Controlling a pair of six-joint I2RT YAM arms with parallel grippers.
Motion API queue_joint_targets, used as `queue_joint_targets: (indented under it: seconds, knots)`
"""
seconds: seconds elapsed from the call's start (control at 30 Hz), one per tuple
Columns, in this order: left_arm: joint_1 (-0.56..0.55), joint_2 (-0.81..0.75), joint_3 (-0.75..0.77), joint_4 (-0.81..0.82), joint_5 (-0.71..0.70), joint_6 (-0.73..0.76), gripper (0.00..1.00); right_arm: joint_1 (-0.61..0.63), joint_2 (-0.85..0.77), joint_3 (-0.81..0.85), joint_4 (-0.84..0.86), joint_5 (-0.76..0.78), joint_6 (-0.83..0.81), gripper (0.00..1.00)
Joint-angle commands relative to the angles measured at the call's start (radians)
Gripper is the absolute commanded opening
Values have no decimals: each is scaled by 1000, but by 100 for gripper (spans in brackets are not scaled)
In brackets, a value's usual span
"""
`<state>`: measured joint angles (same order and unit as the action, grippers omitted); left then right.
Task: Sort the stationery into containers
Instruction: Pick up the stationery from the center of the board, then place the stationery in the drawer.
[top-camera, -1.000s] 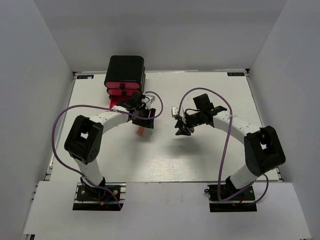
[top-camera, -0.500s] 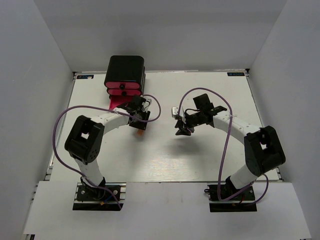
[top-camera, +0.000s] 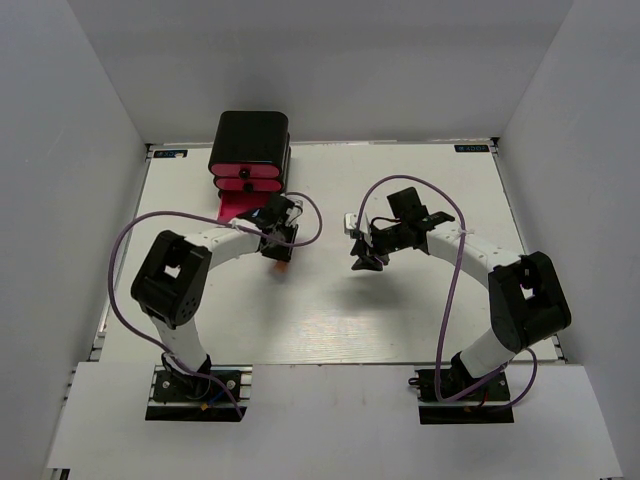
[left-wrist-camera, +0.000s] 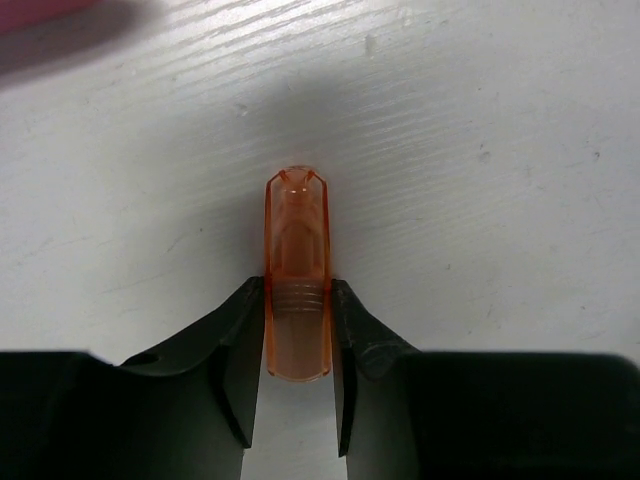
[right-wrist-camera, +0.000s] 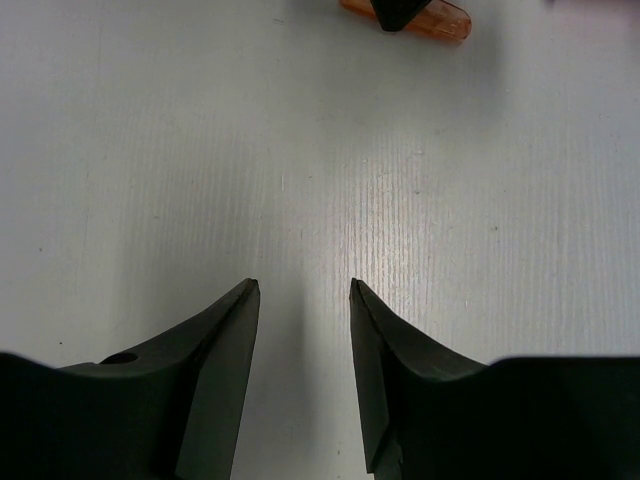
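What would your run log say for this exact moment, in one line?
left gripper: closed on orange piece | right gripper: open, empty

No legible text; blue sticker (top-camera: 472, 149) at table (top-camera: 400, 320) corner perhaps printed, unreadable.

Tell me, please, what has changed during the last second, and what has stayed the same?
The left end effector moved a little toward the near edge of the table and closed its fingers against both sides of the orange piece. The right end effector stayed in place, open and empty. The black cabinet did not move.
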<state>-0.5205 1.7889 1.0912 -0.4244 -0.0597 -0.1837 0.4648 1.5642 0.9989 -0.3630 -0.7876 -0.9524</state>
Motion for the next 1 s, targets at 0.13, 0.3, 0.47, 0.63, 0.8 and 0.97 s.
queue_joint_targets:
  seconds: [0.13,0.3,0.47,0.63,0.8,0.97]
  knots:
    - [122,-207,-97,176,101,-342,5,-5,-33,-20,21,-12,6,48]
    - [212,-295,-157,330,122,-658,0,-9,-41,-31,29,-15,7,48]
    - [261,-326,-206,415,84,-894,0,-9,-47,-36,33,-12,14,48]
    - [293,-336,-275,519,9,-1139,0,-12,-46,-40,39,-15,14,48]
    - [293,-324,-294,605,-78,-1304,2,-12,-47,-39,44,-16,15,48]
    - [293,-249,-254,658,-126,-1356,3,-12,-46,-37,36,-16,14,48]
